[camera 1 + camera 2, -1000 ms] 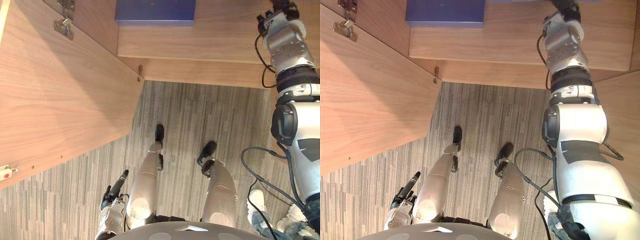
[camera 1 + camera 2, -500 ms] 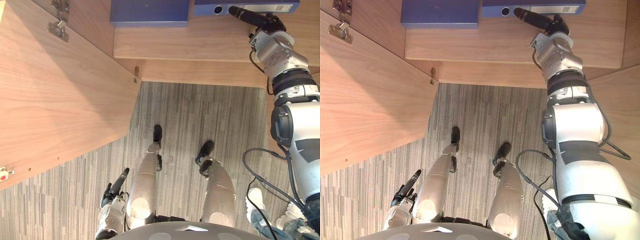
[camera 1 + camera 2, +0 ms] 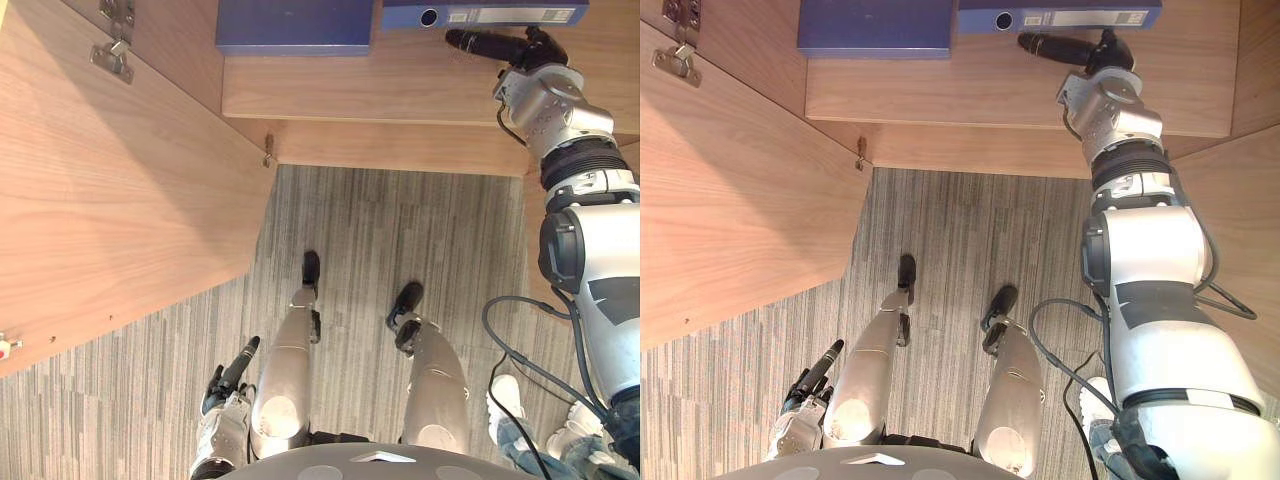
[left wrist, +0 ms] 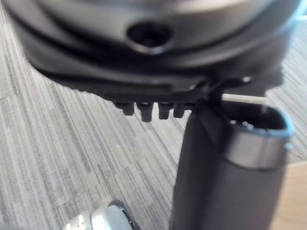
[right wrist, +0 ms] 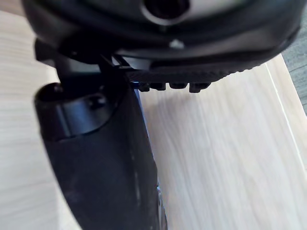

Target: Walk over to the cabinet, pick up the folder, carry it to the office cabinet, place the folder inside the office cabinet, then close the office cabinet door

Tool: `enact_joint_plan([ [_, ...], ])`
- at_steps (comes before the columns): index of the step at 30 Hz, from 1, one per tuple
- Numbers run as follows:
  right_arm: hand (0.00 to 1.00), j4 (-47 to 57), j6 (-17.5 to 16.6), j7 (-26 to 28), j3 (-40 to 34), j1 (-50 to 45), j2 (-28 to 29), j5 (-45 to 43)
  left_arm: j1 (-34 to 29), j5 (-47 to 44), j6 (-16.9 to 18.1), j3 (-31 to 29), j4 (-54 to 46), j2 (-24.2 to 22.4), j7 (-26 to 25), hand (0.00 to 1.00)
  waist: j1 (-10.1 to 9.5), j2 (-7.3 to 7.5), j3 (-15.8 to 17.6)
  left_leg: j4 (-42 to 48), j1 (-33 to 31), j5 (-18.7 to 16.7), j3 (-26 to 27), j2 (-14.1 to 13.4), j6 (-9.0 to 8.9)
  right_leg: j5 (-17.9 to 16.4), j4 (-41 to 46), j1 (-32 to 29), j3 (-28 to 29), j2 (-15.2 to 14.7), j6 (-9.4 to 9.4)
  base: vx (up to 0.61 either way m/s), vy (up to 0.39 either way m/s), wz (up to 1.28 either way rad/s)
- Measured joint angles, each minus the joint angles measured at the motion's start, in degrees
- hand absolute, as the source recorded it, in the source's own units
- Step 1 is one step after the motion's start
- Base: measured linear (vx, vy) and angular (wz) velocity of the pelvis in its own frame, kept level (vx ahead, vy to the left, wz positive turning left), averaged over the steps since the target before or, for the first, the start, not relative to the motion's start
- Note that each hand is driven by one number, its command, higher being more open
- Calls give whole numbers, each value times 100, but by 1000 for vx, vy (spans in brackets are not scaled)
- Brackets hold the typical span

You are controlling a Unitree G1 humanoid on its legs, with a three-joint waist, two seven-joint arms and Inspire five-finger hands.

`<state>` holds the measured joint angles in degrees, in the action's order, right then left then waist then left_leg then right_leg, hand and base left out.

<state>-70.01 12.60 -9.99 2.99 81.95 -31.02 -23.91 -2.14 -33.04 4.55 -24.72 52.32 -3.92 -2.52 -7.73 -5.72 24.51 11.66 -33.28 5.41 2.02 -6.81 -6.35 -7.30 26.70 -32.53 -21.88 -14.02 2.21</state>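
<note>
The blue lever-arch folder (image 3: 500, 15) lies well back on the office cabinet shelf (image 3: 380, 85), its spine toward me, next to a darker blue folder (image 3: 295, 25). My right hand (image 3: 490, 45) reaches just along the spine, fingers straight, gripping nothing. My left hand (image 3: 228, 380) hangs over the carpet, fingers straight.

The folder (image 3: 483, 15) now lies on the shelf (image 3: 380, 90), where a second ago only bare wood showed. The right hand (image 3: 500, 46) has drawn back from the folder's spine and now lies just in front of it, fingers straight.
</note>
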Motion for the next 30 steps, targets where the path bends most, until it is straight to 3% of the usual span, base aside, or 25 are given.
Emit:
enact_joint_plan([
  [6,100,76,74,957,228,-32,-108,2209,0,143,-107,-9,-1,184,281,100,3,0,0,-1,1,0,10,-19,0,14,-30,0,1,21,-9,-2,-33,-1],
  [9,100,377,31,1333,477,-248,-243,2748,0,222,-106,-11,-4,270,403,100,-5,1,0,-6,1,0,43,-41,0,48,-86,0,23,53,-11,2,-35,-6],
  [19,100,1217,-422,2295,1847,-1018,-725,3563,-7,218,-106,-51,-4,365,634,100,8,27,-13,-107,101,6,190,-93,-6,49,-104,-49,159,115,-10,4,-27,-8],
  [27,100,2169,-839,2606,2982,-1803,-1297,3879,-11,207,-104,62,20,466,688,100,11,293,-150,-205,193,-2,322,-113,-12,70,-203,-56,261,155,13,25,-40,-7],
  [30,100,2374,-945,2724,3365,-1849,-1492,3934,-11,205,-103,157,18,475,706,100,3,330,-169,-204,206,-9,391,-151,-9,147,-307,-46,322,214,20,16,-31,-12],
])
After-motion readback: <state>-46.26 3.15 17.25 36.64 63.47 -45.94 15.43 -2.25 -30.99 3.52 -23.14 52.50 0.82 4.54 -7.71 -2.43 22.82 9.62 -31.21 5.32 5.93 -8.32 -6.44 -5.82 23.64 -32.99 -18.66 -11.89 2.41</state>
